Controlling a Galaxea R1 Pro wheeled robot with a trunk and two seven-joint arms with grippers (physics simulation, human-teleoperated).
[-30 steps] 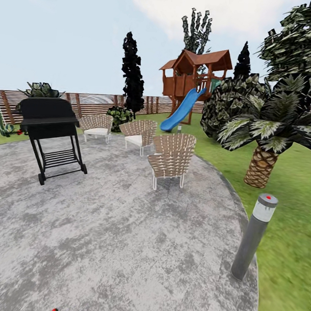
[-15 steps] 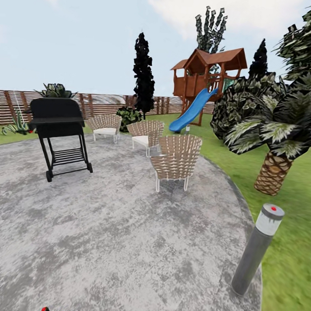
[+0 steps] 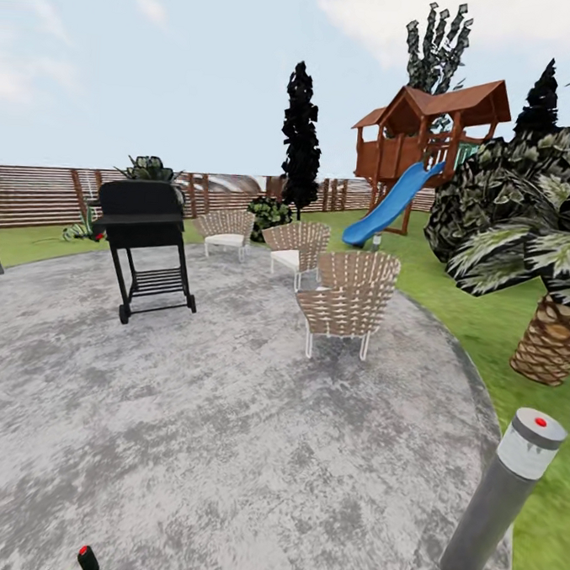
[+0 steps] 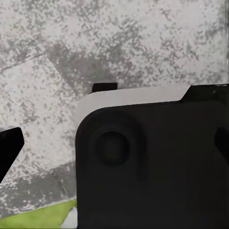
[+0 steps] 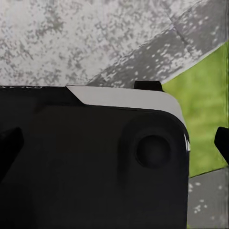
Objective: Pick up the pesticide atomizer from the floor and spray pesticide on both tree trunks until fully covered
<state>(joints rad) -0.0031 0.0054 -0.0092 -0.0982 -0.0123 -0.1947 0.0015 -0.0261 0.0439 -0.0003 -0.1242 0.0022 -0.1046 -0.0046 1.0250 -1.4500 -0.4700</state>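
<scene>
A: We see the pesticide atomizer [image 3: 88, 560] on the paving [image 3: 225, 433], near left, bottom edge. Jaw state: we cannot tell.

B: We centre it first, then approach slowly, avoiding the bollard [image 3: 504, 501] at right.

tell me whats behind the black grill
Behind the black grill runs the brown slat fence, with a spiky green plant rising above the lid. The plant's base is hidden by the grill.

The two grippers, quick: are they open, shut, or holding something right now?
Left gripper: cannot be told; its wrist camera looks over the dark robot body at grey paving.
Right gripper: cannot be told either; a similar look down at paving and grass.
</scene>
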